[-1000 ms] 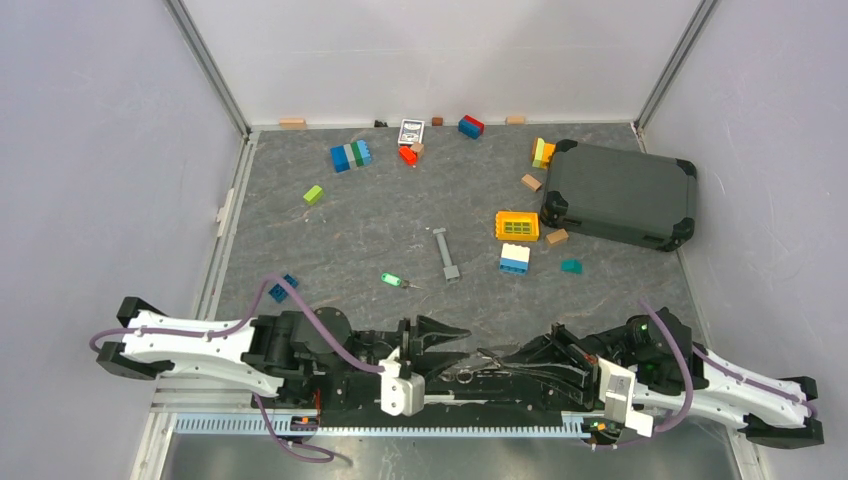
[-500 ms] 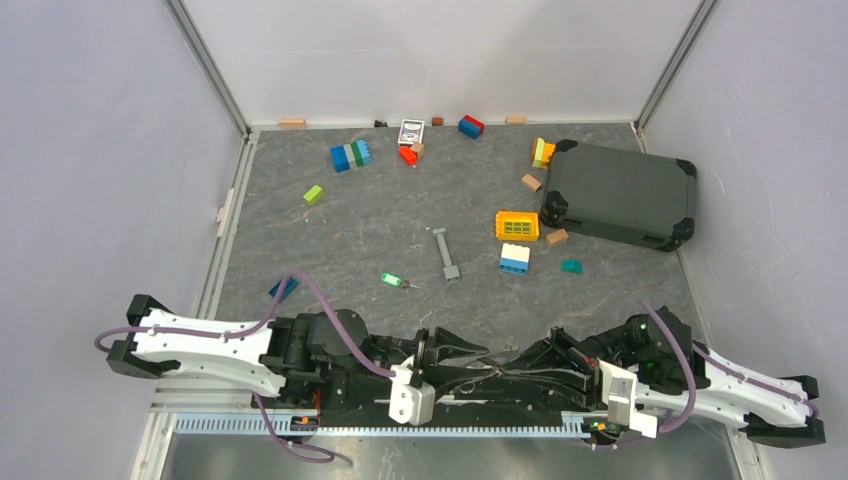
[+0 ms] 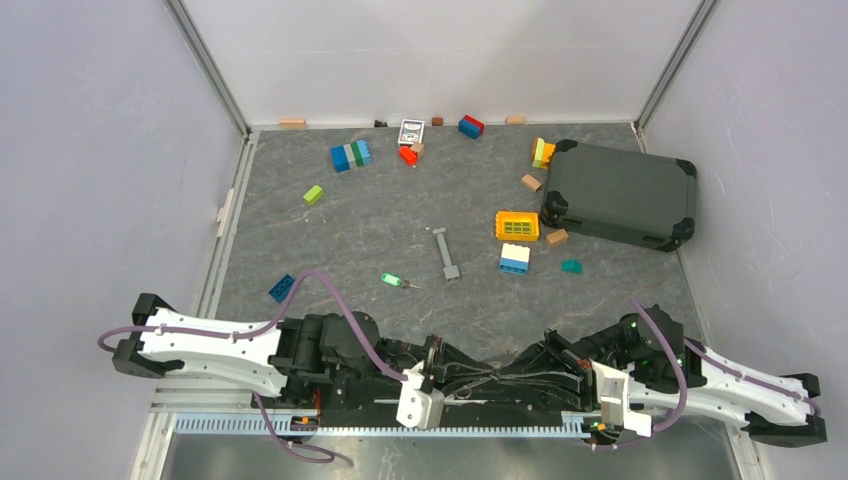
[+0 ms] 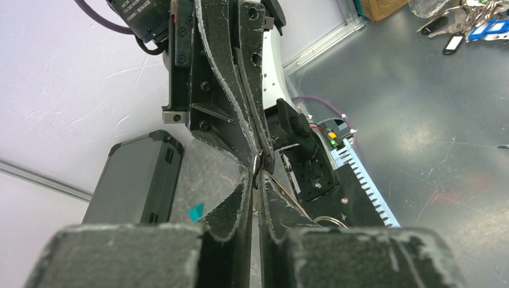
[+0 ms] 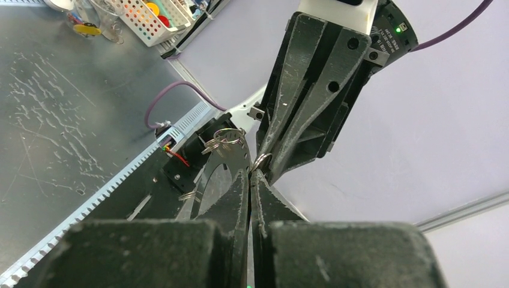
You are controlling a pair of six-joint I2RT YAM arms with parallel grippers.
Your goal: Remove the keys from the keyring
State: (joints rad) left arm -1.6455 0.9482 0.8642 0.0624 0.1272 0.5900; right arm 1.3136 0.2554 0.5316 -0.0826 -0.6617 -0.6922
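Keyring (image 4: 258, 163): thin silver wire ring, held in the air at the near edge of the table (image 3: 350, 230), at the point where the two arms meet tip to tip. Right gripper (image 5: 251, 175): jaws pressed together on the ring from the right. Left gripper (image 4: 254, 177): jaws now drawn nearly together on the ring's edge from the left. Change over the last second: the left arm has travelled right to meet the other, and its jaws, previously apart, have narrowed onto the ring. Judgement: the ring is now braced from both sides, ready for a key to be worked off. Green-headed key (image 3: 392, 281): lies loose on the table, well apart from the ring and left of the grey metal bar (image 3: 446, 253), so apparently already off. Smaller wire loops (image 5: 224, 138): hang just beside the ring; their attachment is unclear. Hidden: the overhead view loses the ring among the dark fingers, and no key still on the ring can be made out.
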